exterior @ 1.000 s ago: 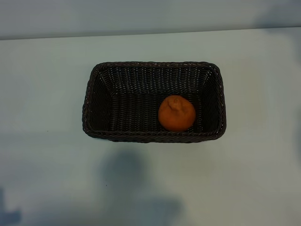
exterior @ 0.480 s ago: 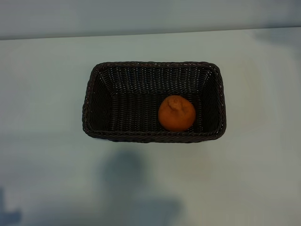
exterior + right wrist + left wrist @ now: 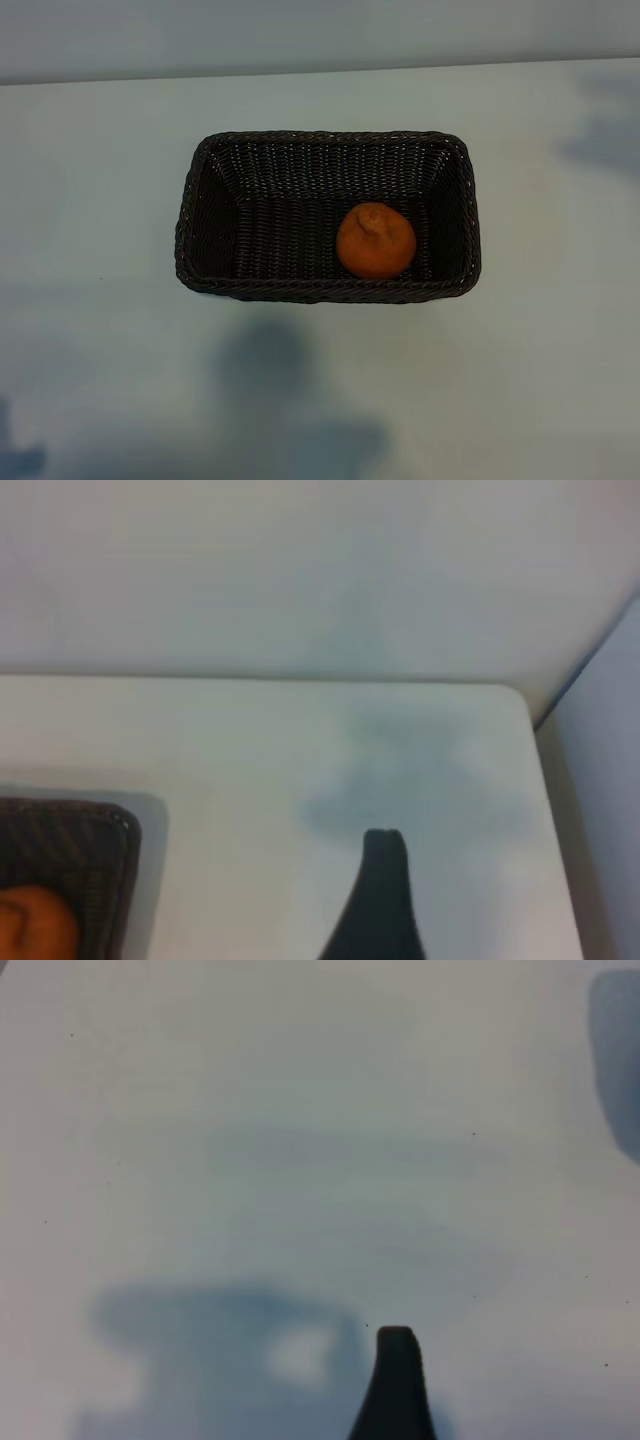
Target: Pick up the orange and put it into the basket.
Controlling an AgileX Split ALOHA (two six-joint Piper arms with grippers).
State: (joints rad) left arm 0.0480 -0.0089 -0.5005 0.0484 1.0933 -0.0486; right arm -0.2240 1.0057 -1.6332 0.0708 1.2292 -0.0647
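Right claw shows one dark fingertip over the pale worktop; its jaws stand wide and hold nothing. Off to one side of this claw, apart from it, is a corner of the dark brown wicker basket, with the orange inside.

From the exterior view, the basket stands in the middle of the worktop. The orange lies on the basket floor, in the right half, close to the near wall, its puckered stem end up.

Left claw is also wide and empty, over bare worktop.
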